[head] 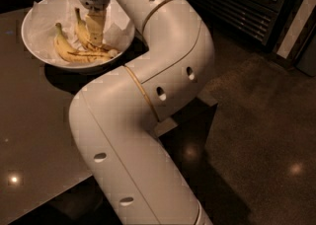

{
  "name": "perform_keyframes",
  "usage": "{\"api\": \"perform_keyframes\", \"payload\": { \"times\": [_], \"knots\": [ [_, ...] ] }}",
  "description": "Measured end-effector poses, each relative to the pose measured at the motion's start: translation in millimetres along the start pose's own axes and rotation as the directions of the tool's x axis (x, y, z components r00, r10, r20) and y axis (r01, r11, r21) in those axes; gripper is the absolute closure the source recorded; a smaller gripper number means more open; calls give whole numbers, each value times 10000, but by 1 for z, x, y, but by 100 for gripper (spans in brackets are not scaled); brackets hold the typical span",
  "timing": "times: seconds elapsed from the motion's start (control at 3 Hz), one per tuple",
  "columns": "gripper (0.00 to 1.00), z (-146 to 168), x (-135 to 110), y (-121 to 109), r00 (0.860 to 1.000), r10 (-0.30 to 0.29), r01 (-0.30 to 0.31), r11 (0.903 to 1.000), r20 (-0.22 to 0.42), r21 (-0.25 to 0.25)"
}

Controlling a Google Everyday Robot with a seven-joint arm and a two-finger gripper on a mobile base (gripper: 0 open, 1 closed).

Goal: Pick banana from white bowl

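Note:
The white bowl (38, 34), lined with white paper, stands on the dark table at the upper left. Two yellow bananas lie in it. The slimmer, straighter banana (80, 29) runs from its stem at the back down under my gripper. The plumper, curved banana (65, 51) with a dark streak lies in front of it and to the left. My gripper (95, 39) points straight down into the bowl, right over the slimmer banana and at or just above its skin. It hides the banana's middle.
The dark glossy table (34, 120) fills the left side, its edge running under my arm. My large white arm (148, 95) crosses the middle of the view. A dark glass-fronted cabinet (247, 2) stands at the upper right on a speckled floor (266, 135).

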State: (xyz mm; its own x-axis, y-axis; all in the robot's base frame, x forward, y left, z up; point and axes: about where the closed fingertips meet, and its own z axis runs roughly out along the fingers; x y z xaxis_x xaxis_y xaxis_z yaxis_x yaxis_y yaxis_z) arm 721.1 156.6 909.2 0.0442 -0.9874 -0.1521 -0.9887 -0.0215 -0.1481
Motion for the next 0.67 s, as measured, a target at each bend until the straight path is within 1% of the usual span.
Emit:
{"api": "perform_keyframes", "payload": {
  "times": [0.67],
  "knots": [
    [40,18,-4,-1,9993,86,-92,9998,-375,-169]
  ]
}}
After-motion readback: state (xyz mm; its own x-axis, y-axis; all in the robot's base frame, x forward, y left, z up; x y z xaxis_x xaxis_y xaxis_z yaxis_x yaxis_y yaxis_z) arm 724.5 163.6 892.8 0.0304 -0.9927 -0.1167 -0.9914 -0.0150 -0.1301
